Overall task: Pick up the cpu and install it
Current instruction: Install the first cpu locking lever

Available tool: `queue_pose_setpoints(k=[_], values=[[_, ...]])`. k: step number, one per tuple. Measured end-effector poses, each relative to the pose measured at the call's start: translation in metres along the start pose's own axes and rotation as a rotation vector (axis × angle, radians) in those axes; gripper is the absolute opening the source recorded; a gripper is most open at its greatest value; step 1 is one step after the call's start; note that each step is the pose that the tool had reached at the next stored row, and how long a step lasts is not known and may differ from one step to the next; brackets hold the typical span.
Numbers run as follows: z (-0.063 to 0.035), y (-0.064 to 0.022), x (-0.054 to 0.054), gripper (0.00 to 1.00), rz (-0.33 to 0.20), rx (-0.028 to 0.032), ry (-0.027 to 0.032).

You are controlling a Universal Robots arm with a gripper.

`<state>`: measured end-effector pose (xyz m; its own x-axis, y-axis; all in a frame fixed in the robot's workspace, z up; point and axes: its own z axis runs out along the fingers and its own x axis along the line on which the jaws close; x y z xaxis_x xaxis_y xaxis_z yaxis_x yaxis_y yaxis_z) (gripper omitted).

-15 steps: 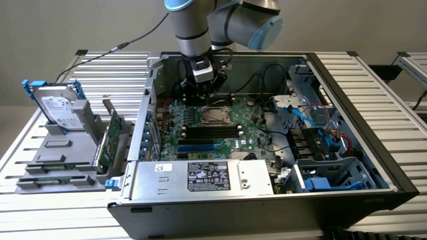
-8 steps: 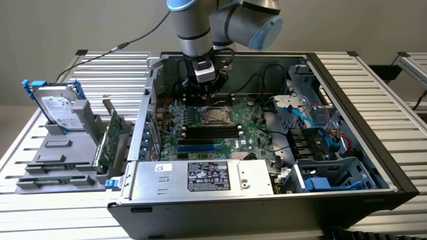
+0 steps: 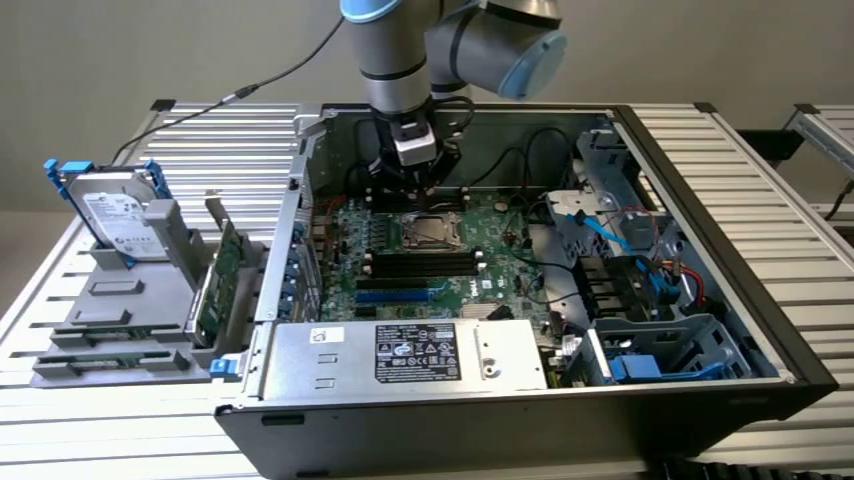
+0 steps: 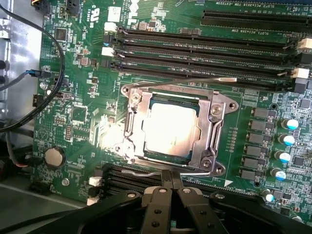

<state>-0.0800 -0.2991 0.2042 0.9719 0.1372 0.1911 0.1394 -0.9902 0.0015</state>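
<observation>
The end effector [image 4: 171, 184], fingers closed together on nothing, hovers just beside the cpu [image 4: 170, 129], which lies in the socket frame [image 4: 214, 117] on the motherboard [image 4: 78, 146]; pressing down off-centre could, I judge, bend socket pins, and the legible print includes "SLOT".

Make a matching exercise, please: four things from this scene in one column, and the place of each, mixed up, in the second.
1 cpu
2 hard drive
3 green card
4 hand

A on edge beside the case's outer wall
B above the motherboard
C in the motherboard socket
D upright on the grey stand

Pairs: 1-C, 2-D, 3-A, 4-B
</observation>
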Motion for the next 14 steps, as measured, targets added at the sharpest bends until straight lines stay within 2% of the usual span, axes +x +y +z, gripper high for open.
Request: queue_pose_setpoints(k=[14], values=[[0.002,-0.0013,0.0035,0.11,0.005,-0.0023,-0.0023]])
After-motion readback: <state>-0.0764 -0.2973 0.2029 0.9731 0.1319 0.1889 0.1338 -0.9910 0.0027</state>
